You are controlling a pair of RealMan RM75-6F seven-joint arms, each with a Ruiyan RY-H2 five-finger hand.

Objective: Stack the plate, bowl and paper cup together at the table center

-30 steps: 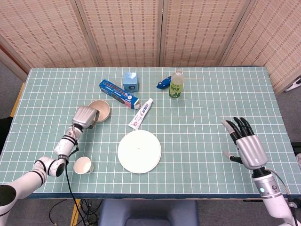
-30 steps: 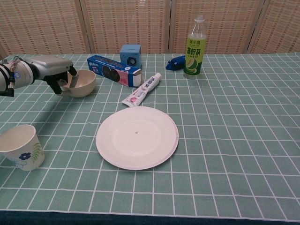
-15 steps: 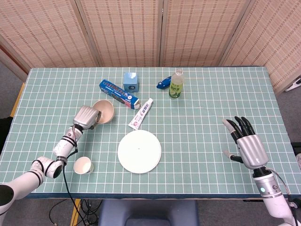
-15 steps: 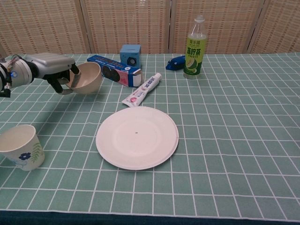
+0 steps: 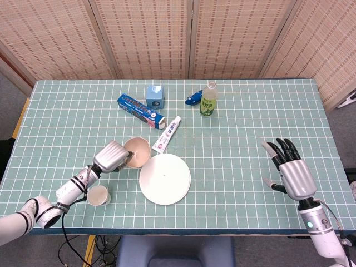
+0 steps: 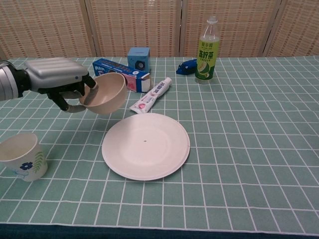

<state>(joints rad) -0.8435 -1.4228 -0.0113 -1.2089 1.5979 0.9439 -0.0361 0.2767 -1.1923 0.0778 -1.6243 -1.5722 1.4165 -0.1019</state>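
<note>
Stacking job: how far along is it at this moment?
Done: the plate lies bare near the table center. In hand: the left hand holds the bowl lifted and tilted, just left of the plate. Left: set the bowl on the plate, then add the paper cup, standing untouched at the front left. The right hand is idle.

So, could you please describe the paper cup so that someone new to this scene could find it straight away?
Start at the white plate in the middle of the green gridded table, then look towards the table's near left corner. The paper cup stands there upright, just below the left hand holding the bowl. It alone carries a blue flower print.
</note>
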